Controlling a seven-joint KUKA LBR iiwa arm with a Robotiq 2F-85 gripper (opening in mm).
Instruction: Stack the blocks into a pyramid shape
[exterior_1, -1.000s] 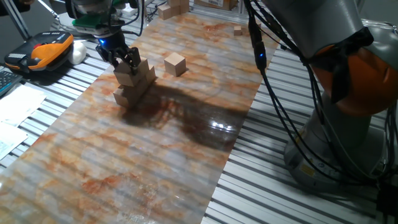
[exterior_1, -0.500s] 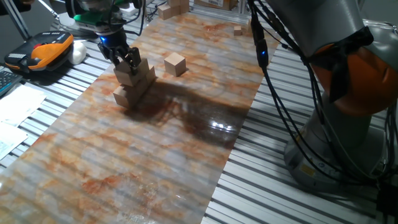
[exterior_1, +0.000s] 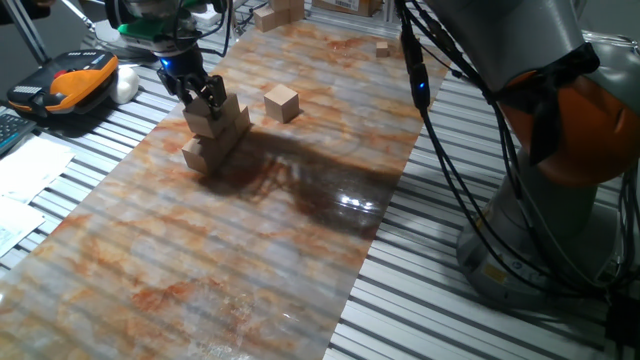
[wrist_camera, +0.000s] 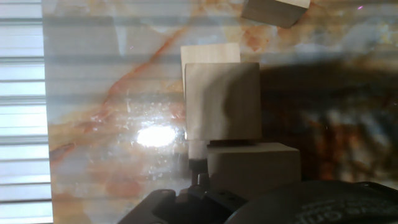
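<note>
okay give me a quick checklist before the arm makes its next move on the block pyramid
1. Gripper sits right at the top of the stack: ok.
2. Fingers are shut on the upper block: ok.
3. Upper block lies offset on the blocks below, seen in the hand view: ok.
4. Loose block stands apart on the mat, free to pick: ok.
5. Pyramid finished: not ok, the loose block is unplaced.
6. Mat near the stack holds nothing in the way: ok.
</note>
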